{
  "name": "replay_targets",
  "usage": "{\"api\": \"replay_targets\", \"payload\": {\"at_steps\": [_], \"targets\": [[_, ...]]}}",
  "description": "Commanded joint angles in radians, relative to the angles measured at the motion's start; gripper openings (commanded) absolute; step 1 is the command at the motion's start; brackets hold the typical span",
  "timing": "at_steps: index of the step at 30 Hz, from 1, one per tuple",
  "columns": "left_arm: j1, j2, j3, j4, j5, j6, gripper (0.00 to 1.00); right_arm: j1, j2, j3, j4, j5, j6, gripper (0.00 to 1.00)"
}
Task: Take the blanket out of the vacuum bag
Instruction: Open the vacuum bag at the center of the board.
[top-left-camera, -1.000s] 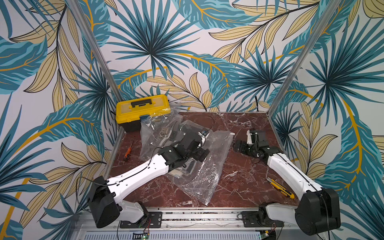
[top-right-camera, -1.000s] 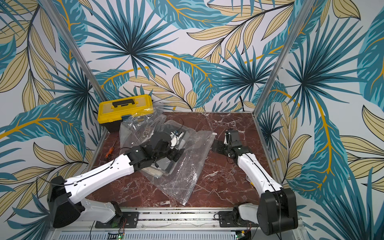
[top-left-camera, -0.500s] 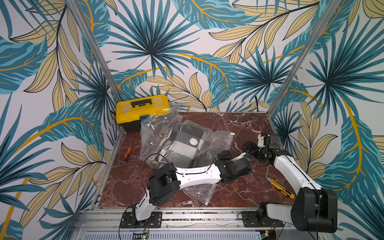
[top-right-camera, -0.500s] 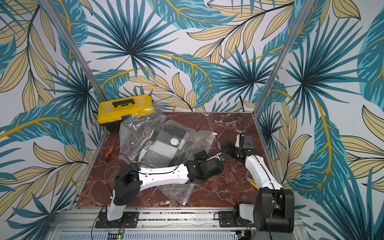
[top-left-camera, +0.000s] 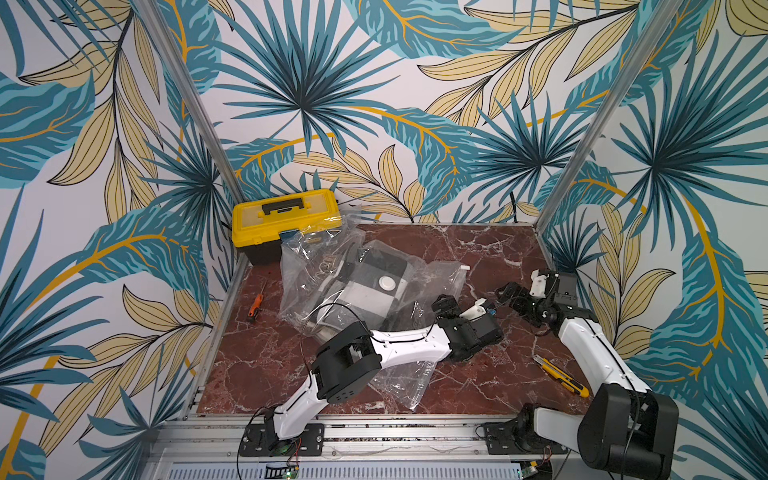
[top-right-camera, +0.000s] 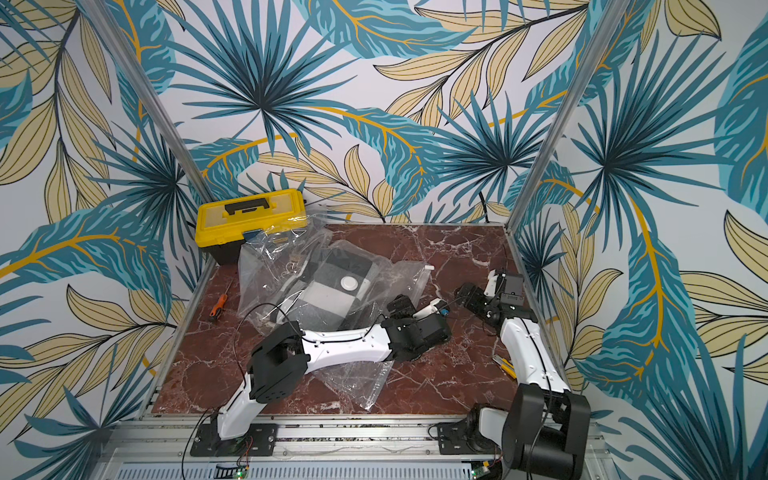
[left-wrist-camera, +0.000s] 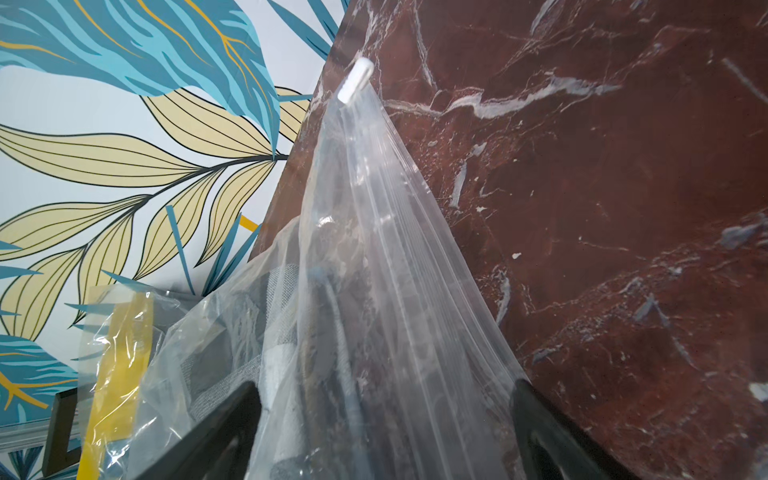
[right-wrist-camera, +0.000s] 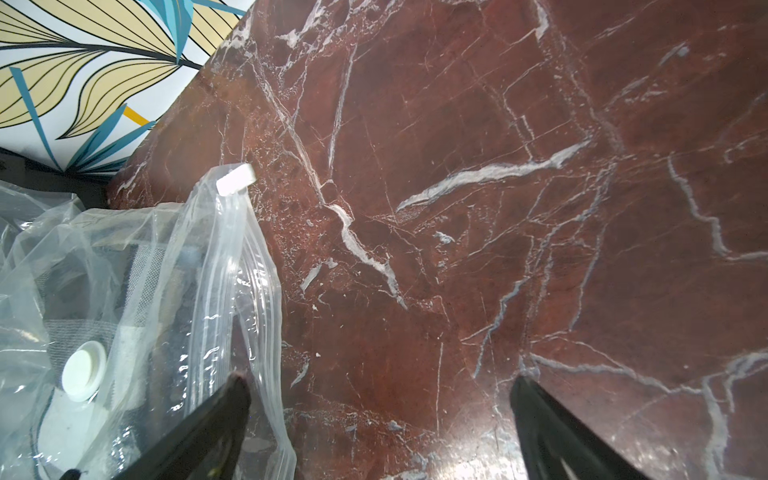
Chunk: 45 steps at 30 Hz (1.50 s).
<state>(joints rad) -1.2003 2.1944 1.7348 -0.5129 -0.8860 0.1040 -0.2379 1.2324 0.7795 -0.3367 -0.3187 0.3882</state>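
Left end effector (left-wrist-camera: 380, 399) stands released astride the zip edge of the vacuum bag (left-wrist-camera: 374, 257), likely lining up to open it; right end effector (right-wrist-camera: 380, 386), equally released, hovers beside it over the surface (right-wrist-camera: 540, 208).

White links (top-left-camera: 409, 345), black joints (top-left-camera: 347, 368)

Scanning for writing now, and there's nothing I can actually read. The yellow toolbox (top-left-camera: 286, 219) at the far left corner of the worktop (top-left-camera: 478, 249) shows no legible label from here. A few faint marks show on the vacuum bag (top-left-camera: 305, 266), too small and crinkled to make out.
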Motion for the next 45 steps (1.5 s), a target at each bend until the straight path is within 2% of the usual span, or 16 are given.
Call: {"api": "replay_targets", "payload": {"at_steps": [1,6,14,16,22,26,29,31,33,36,39,41,45], "targets": [[0.001,-0.005,0.045,0.004,0.015,-0.042,0.95,-0.006,0.019,-0.028,0.033,-0.047,0.009,0.99],[0.009,0.060,0.094,-0.066,-0.014,-0.081,0.95,-0.008,0.026,-0.040,0.048,-0.063,0.015,1.00],[0.013,0.072,0.102,-0.129,0.046,-0.174,0.96,-0.008,0.027,-0.045,0.060,-0.083,0.021,0.99],[0.017,0.088,0.107,-0.148,0.017,-0.188,0.96,-0.008,0.029,-0.047,0.064,-0.088,0.023,1.00],[0.051,0.142,0.176,-0.298,-0.189,-0.282,0.94,-0.008,0.018,-0.048,0.062,-0.091,0.021,0.99],[0.076,0.146,0.161,-0.372,-0.212,-0.351,0.93,-0.008,0.020,-0.056,0.076,-0.098,0.026,1.00],[0.077,0.127,0.146,-0.413,-0.226,-0.394,0.75,-0.008,0.022,-0.060,0.083,-0.110,0.032,0.99],[0.076,0.099,0.142,-0.416,-0.214,-0.406,0.55,-0.008,0.025,-0.064,0.088,-0.114,0.034,0.99],[0.068,0.064,0.122,-0.362,-0.198,-0.366,0.39,-0.008,0.031,-0.066,0.093,-0.118,0.037,1.00],[0.049,0.022,0.110,-0.289,-0.148,-0.282,0.24,-0.008,0.040,-0.075,0.108,-0.136,0.050,1.00],[0.050,-0.027,0.109,-0.269,-0.014,-0.228,0.07,-0.008,0.041,-0.098,0.182,-0.202,0.065,1.00],[0.069,-0.080,0.083,-0.229,0.124,-0.196,0.00,-0.006,0.030,-0.129,0.242,-0.258,0.082,0.99],[0.161,-0.206,-0.017,-0.099,0.390,-0.191,0.00,0.000,-0.003,-0.184,0.357,-0.350,0.161,0.96]]}}
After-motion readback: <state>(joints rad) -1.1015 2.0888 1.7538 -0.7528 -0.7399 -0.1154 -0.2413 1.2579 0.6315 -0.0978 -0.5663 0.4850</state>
